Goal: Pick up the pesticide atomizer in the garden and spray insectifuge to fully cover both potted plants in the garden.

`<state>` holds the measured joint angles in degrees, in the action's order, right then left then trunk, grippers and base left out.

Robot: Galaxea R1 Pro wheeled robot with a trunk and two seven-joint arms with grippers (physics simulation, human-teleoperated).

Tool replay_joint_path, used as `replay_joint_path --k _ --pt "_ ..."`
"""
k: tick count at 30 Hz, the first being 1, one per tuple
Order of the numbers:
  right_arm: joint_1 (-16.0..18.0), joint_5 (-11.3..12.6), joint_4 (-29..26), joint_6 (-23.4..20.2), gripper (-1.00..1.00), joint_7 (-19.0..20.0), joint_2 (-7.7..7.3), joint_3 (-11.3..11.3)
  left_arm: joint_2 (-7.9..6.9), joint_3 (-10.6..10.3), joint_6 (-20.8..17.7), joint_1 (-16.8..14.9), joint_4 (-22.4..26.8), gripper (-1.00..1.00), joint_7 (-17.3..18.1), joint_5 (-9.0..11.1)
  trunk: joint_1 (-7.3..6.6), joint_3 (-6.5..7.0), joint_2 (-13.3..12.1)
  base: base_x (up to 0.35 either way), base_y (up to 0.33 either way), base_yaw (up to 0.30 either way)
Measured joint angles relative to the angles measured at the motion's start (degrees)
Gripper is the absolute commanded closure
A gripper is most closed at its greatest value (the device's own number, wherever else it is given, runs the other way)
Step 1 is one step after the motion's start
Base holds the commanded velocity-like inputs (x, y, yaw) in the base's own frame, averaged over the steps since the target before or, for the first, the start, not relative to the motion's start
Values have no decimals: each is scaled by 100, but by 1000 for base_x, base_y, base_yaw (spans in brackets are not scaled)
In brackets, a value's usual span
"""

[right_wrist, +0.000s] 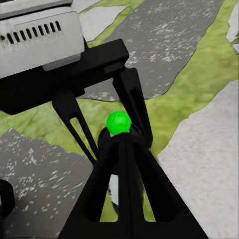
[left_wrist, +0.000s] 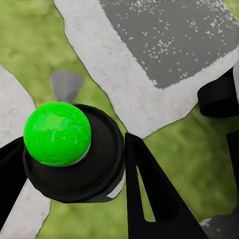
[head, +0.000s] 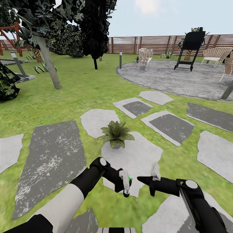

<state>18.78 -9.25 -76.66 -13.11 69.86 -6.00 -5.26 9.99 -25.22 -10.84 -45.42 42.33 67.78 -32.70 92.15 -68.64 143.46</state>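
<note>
The left pincer [head: 127, 185] grips the pesticide atomizer [head: 125, 183] by its body, green tip up. The right pincer [head: 146, 180], apparently empty, points toward it. Just ahead sits a potted plant [head: 116, 133] on a stepping stone [head: 142, 158]; spraying likely comes next, needing the nozzle aimed at its leaves.

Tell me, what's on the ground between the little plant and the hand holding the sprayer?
Just bare pale stepping stone, seen in the head view, between the potted plant and the left tool gripping the pesticide atomizer.
</note>
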Motion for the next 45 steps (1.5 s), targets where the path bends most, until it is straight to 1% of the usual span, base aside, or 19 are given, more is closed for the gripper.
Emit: replay_joint_path --k 1,2,5,8,10,13,16,20,24,27,33,37,45 --pt "0 0 -3 0 100 -11 0 84 0 0 0 0 2 100 -75 4 0 0 0 0 0 0" --pt "0 0 -1 0 100 -16 0 115 0 0 0 0 3 100 -107 10 0 0 0 0 0 0" --pt "0 -8 0 0 100 -20 -4 136 0 0 8 0 4 100 -117 143 0 0 0 0 0 0" --pt "0 -9 -3 0 100 -20 -8 138 0 -1 64 7 1 100 -78 215 0 0 0 0 0 0" --pt "0 -15 0 0 100 -20 -18 138 0 -7 272 8 -23 100 -37 229 0 0 0 0 0 0" --pt "2 -18 -1 2 100 -20 -32 138 0 -26 371 35 -38 100 127 227 0 0 0 0 0 0" --pt "0 -18 -1 3 100 -20 -37 137 0 -112 384 46 -38 100 175 225 0 0 0 0 0 0" --pt "0 -18 5 5 100 -20 -43 131 0 -152 382 48 -20 100 189 224 0 0 0 0 0 0" --pt "0 -18 9 8 100 -20 -44 130 0 -233 371 46 0 100 186 239 0 0 0 0 0 0" --pt "0 -18 10 9 100 -20 -44 129 0 -246 369 45 6 100 185 294 0 0 0 0 0 0" --pt "0 -18 10 7 100 -21 -44 130 0 -254 369 44 17 100 131 323 0 0 0 0 0 0" --pt "0 -18 10 7 100 -20 -44 129 0 -255 369 44 21 100 108 434 0 0 0 0 0 0" --pt "0 -18 2 1 100 -14 -44 129 0 -262 369 44 34 100 106 459 0 0 0 0 0 0"
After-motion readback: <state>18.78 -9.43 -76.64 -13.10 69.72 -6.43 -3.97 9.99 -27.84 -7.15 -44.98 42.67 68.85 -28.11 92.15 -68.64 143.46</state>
